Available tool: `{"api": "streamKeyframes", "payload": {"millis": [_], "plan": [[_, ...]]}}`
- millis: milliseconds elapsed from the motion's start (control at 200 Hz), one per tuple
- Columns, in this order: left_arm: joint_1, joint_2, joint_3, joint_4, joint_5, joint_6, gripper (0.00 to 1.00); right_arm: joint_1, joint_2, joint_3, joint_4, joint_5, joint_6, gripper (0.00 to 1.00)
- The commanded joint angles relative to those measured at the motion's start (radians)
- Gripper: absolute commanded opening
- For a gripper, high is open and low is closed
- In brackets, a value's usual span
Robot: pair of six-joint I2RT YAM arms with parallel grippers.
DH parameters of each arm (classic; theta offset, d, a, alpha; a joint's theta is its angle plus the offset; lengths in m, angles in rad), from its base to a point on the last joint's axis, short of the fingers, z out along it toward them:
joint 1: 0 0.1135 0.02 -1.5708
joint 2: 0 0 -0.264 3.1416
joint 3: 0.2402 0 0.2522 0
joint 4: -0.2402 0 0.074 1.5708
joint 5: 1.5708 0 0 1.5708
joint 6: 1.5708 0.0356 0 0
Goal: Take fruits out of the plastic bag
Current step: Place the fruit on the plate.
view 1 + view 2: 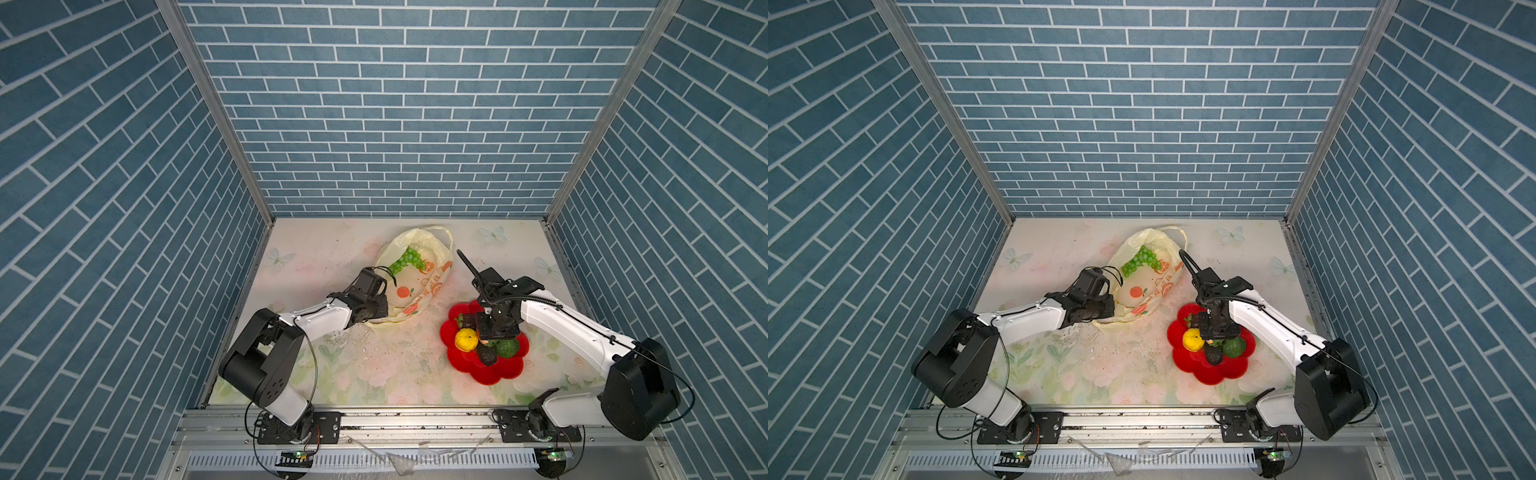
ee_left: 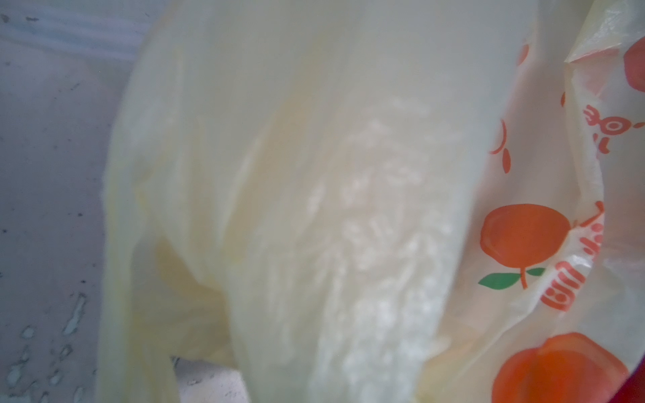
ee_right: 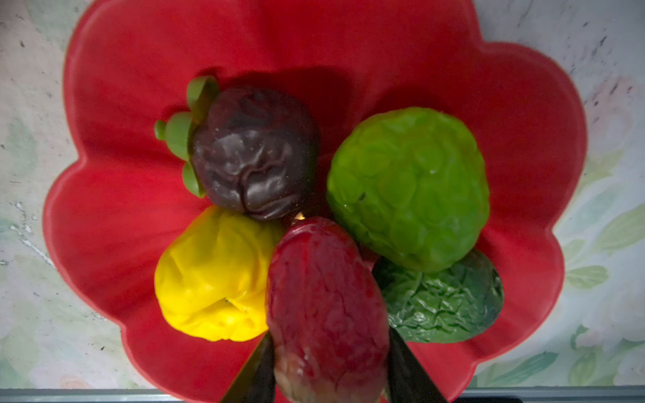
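Writing: red characters (image 2: 565,289) on the thin pale-yellow plastic bag (image 1: 417,243), beside printed oranges (image 2: 523,237); I cannot read them.
My right claw (image 3: 330,363): clamped on a dark red wrinkled toy fruit (image 3: 324,296), above the red flower-shaped plate (image 3: 139,69).
My left claw (image 1: 376,311): closed at the bag's near edge.
In the bag: green grape bunch (image 1: 405,259).
Room: bare floral tabletop (image 1: 374,365) between bag and plate.
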Motion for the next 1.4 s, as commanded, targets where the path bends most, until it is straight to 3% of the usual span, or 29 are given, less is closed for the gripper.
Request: {"api": "streamKeyframes", "payload": {"millis": [0,495,675,825,910,1010,1205,1390], "plan": [[0.007,-0.006,0.005,-0.022,-0.004,0.007,0.12,-0.004,0.013,-0.026,-0.004,0.027,-0.01,0.5],[0.007,-0.009,-0.003,-0.02,-0.008,0.006,0.12,-0.006,-0.001,0.008,-0.026,0.04,-0.012,0.69],[0.007,-0.014,-0.002,-0.027,-0.008,0.005,0.13,-0.006,-0.003,0.082,-0.08,0.079,-0.029,0.71],[0.006,-0.044,-0.025,-0.014,-0.011,-0.006,0.25,-0.006,-0.006,0.182,-0.065,0.11,-0.038,0.7],[0.007,-0.054,-0.023,-0.026,-0.009,-0.006,0.3,-0.006,0.0,0.218,0.037,0.052,-0.03,0.7],[0.007,-0.081,-0.016,-0.065,-0.019,-0.007,0.44,-0.004,0.032,0.242,0.19,-0.022,0.012,0.69],[0.009,-0.168,0.103,-0.349,-0.061,0.068,0.72,0.004,0.141,0.281,0.46,-0.115,0.1,0.67],[0.01,-0.218,0.245,-0.576,-0.176,0.137,0.86,0.02,0.27,0.326,0.666,-0.17,0.166,0.67]]}}
